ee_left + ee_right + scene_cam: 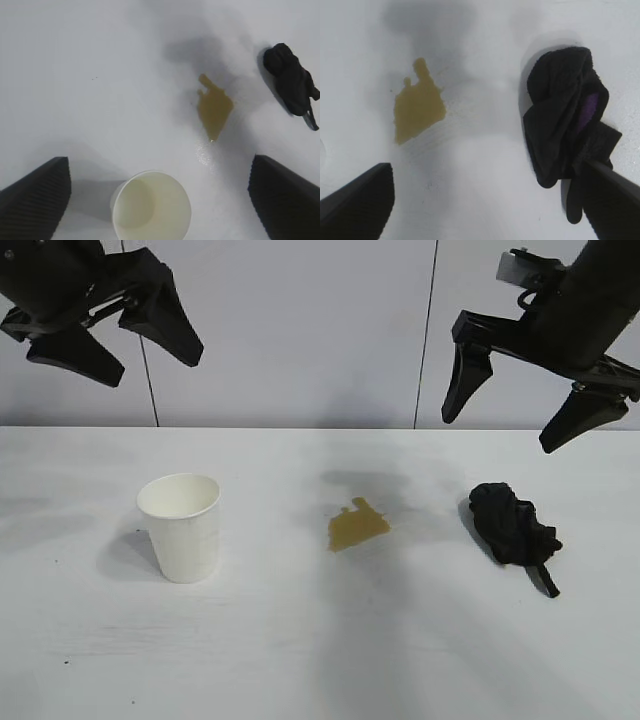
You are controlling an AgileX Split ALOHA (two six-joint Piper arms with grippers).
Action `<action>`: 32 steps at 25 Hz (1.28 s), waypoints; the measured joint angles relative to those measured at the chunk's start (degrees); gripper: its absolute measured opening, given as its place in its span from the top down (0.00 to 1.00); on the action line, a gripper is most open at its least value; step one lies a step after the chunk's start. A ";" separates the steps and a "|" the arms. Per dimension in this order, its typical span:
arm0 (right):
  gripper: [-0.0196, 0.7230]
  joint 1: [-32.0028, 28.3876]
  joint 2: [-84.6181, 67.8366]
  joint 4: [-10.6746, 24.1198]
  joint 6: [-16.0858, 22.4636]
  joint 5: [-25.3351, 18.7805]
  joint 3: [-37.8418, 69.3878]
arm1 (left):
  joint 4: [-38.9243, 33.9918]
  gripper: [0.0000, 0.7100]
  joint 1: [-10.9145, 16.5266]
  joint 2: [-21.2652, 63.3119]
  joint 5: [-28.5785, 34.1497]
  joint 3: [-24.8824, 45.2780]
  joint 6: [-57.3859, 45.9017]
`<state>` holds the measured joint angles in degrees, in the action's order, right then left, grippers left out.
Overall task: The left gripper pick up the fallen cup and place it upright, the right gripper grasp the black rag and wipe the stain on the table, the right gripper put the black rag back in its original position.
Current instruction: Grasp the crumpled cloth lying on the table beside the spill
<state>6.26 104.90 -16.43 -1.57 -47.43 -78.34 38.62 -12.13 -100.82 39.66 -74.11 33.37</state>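
Observation:
The white paper cup (183,525) stands upright on the table (320,660) at the left; the left wrist view looks down into the cup (151,205). The yellowish-brown stain (356,525) lies in the middle, also in the left wrist view (214,107) and the right wrist view (417,105). The black rag (512,528) lies at the right, and shows in both wrist views (291,82) (565,125). My left gripper (155,350) hangs open and empty high above the cup. My right gripper (505,425) hangs open and empty above the rag.
A grey panelled wall (300,330) stands behind the table's far edge. Bare white tabletop lies between the cup, the stain and the rag, and in front of them.

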 joint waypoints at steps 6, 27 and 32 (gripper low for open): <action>0.04 0.00 0.00 2.86 0.00 0.97 0.00 | 0.00 0.02 0.00 -0.08 -0.35 0.00 -0.24; 0.04 0.00 8.15 9.94 1.57 5.49 0.00 | -4.74 0.02 0.00 -0.08 -0.24 0.00 -3.07; 0.04 0.00 9.13 11.50 2.32 7.54 0.00 | -4.81 0.02 0.00 -0.08 0.05 0.00 -9.55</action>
<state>6.26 114.03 -4.93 0.75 -39.89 -78.34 33.81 -12.13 -100.90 39.71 -74.11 23.82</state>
